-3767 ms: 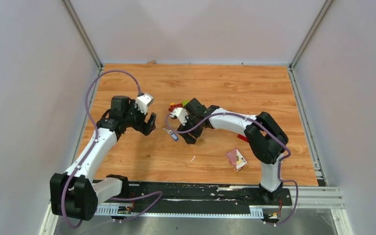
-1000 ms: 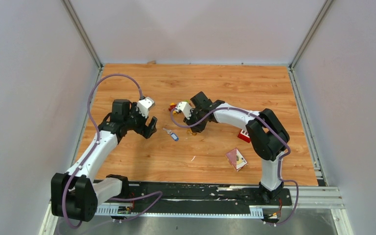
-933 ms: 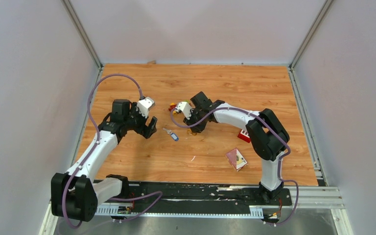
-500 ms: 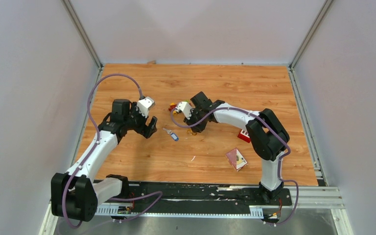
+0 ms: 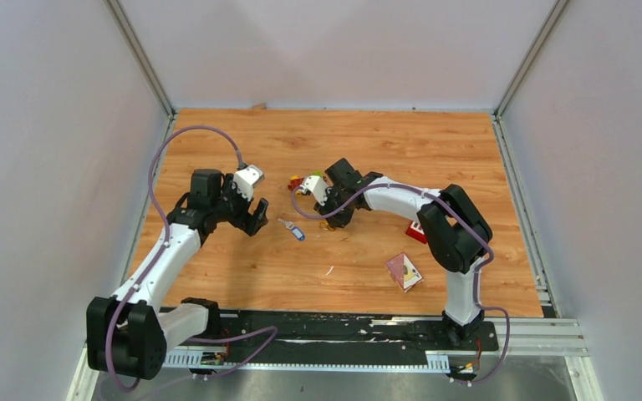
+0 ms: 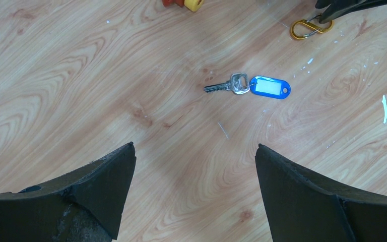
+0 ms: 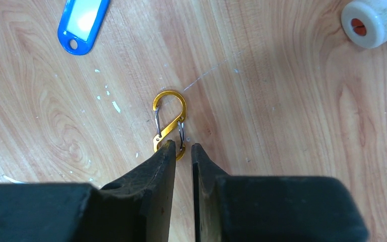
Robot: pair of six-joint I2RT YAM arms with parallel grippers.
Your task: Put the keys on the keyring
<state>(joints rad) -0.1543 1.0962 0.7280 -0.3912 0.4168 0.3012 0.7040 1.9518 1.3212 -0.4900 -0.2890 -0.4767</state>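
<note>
Desk (image 5: 384,150): carries all parts; no containers seen.
Left pincer (image 6: 194,146): wide open, raised, left of the key and the keyring.
Right pincer (image 7: 183,146): closed to a slit on the keyring's near end.
Key (image 6: 239,83): blue-tagged, flat, near the keyring's left.
Keyring (image 7: 170,129): flat on the desk.
Procedure: pinch firmly, lift level; take the key by its tag.

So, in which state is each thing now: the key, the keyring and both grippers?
key: lies flat on the table, free.
keyring: lies flat, no key on it.
left gripper: open, holds nothing.
right gripper: almost closed at the keyring's lower end; grip unclear.
</note>
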